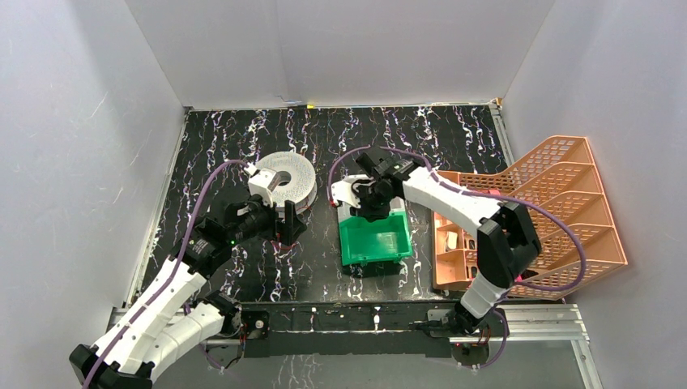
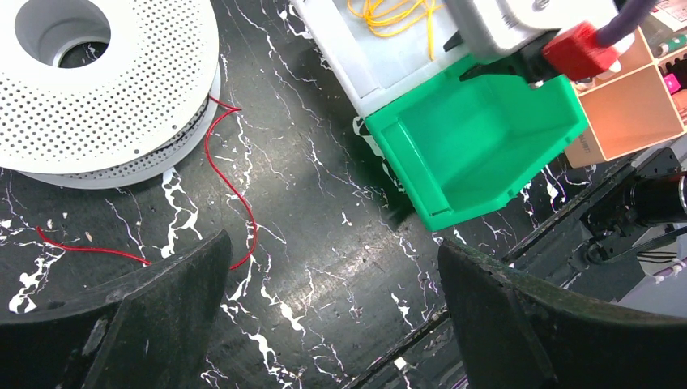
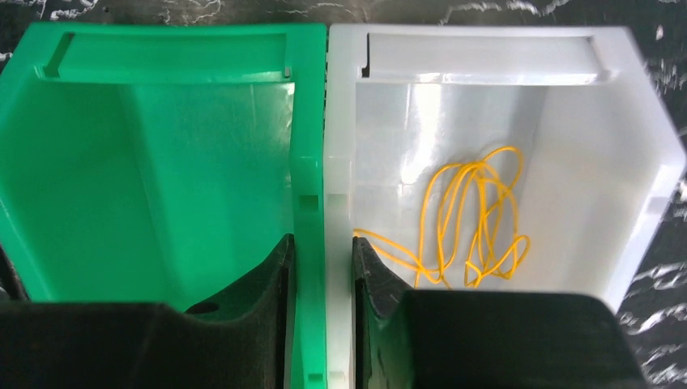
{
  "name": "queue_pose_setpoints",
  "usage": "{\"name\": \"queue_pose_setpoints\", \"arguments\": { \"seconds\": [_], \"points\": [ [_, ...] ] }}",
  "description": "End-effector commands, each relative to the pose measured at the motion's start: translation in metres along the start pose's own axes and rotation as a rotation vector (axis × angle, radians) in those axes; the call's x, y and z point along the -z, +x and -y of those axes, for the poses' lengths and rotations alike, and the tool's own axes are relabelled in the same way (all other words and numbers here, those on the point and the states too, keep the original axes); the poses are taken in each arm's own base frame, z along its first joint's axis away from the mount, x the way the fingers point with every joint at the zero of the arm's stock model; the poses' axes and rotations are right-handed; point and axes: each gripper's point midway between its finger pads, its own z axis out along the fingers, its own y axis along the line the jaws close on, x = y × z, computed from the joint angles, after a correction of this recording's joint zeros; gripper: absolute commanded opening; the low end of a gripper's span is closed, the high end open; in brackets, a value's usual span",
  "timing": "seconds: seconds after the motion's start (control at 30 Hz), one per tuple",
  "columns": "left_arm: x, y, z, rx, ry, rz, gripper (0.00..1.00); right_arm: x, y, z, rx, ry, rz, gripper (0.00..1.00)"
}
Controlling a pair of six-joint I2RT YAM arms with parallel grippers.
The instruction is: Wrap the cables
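Observation:
A thin red cable (image 2: pixel 235 194) trails over the black marbled table from under the white perforated spool (image 2: pixel 105 89). It runs to the left finger of my left gripper (image 2: pixel 332 308), which is open well above the table with nothing between its fingers. A tangled yellow cable (image 3: pixel 478 211) lies inside the white bin (image 3: pixel 567 121). My right gripper (image 3: pixel 322 259) is shut on the two touching walls of the white bin and the green bin (image 3: pixel 162 162), one finger inside each. From above, the spool (image 1: pixel 285 174) sits beside the left gripper (image 1: pixel 288 223).
The green bin (image 1: pixel 374 239) and the white bin (image 1: pixel 348 194) stand mid-table under the right gripper (image 1: pixel 374 203). An orange plastic rack (image 1: pixel 551 203) with small compartments fills the right side. A metal rail (image 1: pixel 356 316) runs along the near edge. White walls enclose the table.

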Motion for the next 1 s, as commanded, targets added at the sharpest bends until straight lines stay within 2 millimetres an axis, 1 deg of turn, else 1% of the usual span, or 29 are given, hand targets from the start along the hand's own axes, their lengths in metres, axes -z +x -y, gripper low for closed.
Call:
{"name": "queue_pose_setpoints", "arguments": {
  "seconds": [0.0, 0.07, 0.17, 0.2, 0.27, 0.4, 0.67, 0.7, 0.73, 0.77, 0.8, 0.83, 0.87, 0.9, 0.97],
  "points": [
    [0.004, -0.002, 0.001, -0.008, 0.010, 0.027, 0.98, 0.000, -0.004, 0.018, 0.197, -0.090, -0.028, 0.00],
    [0.005, -0.002, 0.002, -0.010, 0.013, 0.028, 0.98, -0.008, -0.005, 0.021, 0.225, -0.103, -0.012, 0.00],
    [0.005, -0.002, 0.002, -0.010, 0.011, 0.031, 0.98, -0.017, -0.009, 0.023, 0.209, -0.136, 0.000, 0.00],
    [0.005, -0.002, 0.002, -0.009, 0.011, 0.031, 0.98, -0.021, -0.008, 0.023, 0.204, -0.135, 0.000, 0.04],
    [0.005, -0.003, 0.002, -0.009, 0.013, 0.032, 0.98, -0.024, -0.008, 0.023, 0.194, -0.136, 0.003, 0.08],
    [0.005, -0.003, 0.003, -0.009, 0.017, 0.031, 0.98, -0.021, -0.010, 0.025, 0.194, -0.112, 0.012, 0.15],
    [0.005, -0.003, 0.003, -0.011, 0.017, 0.031, 0.98, -0.007, -0.021, 0.031, 0.208, -0.056, 0.047, 0.23],
    [0.005, -0.001, 0.003, -0.010, 0.017, 0.027, 0.98, -0.006, -0.022, 0.032, 0.209, -0.045, 0.051, 0.26],
    [0.005, -0.002, 0.003, -0.011, 0.017, 0.029, 0.98, -0.005, -0.022, 0.032, 0.208, -0.036, 0.052, 0.33],
    [0.005, -0.002, 0.003, -0.011, 0.016, 0.028, 0.98, -0.004, -0.022, 0.032, 0.210, -0.028, 0.054, 0.46],
    [0.004, -0.001, 0.002, -0.010, 0.015, 0.026, 0.99, -0.004, -0.022, 0.032, 0.210, -0.025, 0.057, 0.90],
    [0.004, -0.001, 0.002, -0.011, 0.016, 0.026, 0.98, -0.005, -0.021, 0.032, 0.208, -0.027, 0.058, 0.97],
    [0.005, -0.002, 0.002, -0.011, 0.015, 0.028, 0.98, -0.006, -0.021, 0.031, 0.208, -0.030, 0.060, 0.98],
    [0.005, -0.002, 0.002, -0.011, 0.014, 0.029, 0.99, 0.004, -0.026, 0.032, 0.216, -0.005, 0.075, 0.98],
    [0.005, -0.002, 0.002, -0.011, 0.015, 0.029, 0.99, 0.009, -0.030, 0.034, 0.219, 0.020, 0.093, 0.98]
  ]
}}
